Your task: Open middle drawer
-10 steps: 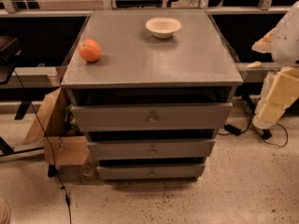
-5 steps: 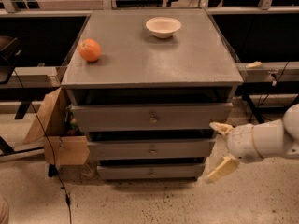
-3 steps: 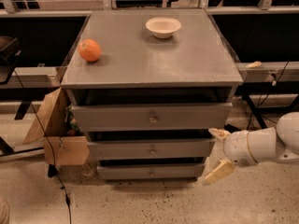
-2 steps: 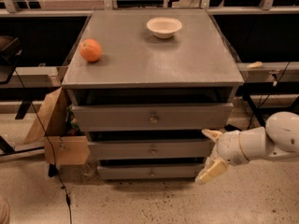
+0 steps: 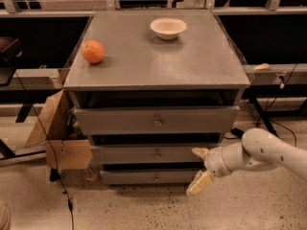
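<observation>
The gripper (image 5: pixel 197 170) hangs with fingers spread wide, the upper fingertip at the right end of the middle drawer (image 5: pixel 124 154). The drawer looks rigid and probably slides with some weight. Its small metal knob (image 5: pixel 157 153), beyond that fingertip toward the drawer's centre, is the only hold and likely slippery.

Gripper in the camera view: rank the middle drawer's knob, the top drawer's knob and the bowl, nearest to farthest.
1. Middle drawer knob, just left of the open gripper.
2. Top drawer knob, up and left.
3. Bowl, back of the cabinet top.
</observation>
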`<state>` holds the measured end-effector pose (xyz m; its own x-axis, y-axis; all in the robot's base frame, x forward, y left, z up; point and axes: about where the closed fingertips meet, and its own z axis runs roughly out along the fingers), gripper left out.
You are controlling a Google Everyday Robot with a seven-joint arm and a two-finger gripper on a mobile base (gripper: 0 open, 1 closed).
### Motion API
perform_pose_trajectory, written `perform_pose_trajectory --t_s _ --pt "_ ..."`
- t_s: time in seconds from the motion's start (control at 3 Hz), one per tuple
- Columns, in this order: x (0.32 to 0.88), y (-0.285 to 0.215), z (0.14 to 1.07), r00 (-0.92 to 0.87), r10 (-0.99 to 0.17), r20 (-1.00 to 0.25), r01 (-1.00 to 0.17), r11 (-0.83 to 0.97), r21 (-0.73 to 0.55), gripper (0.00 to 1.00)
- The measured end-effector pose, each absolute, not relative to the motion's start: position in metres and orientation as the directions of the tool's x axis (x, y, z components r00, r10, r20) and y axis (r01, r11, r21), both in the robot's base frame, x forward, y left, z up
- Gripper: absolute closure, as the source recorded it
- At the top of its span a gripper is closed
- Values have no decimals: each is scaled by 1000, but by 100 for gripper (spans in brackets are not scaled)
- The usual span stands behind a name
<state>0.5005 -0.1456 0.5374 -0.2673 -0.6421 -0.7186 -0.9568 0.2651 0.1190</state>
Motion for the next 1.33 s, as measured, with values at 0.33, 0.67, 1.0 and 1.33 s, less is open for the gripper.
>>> perform_pose_trajectory --t_s 0.33,0.67,1.0,1.33 --pt "520 -141 500 -324 -597 -734 -930 345 129 0" --pt "545 -140 478 -354 -524 -775 -892 439 110 0" --pt "564 -132 475 -335 -480 -811 -875 478 79 0" --pt "580 -121 471 -318 -461 -828 -872 485 64 0"
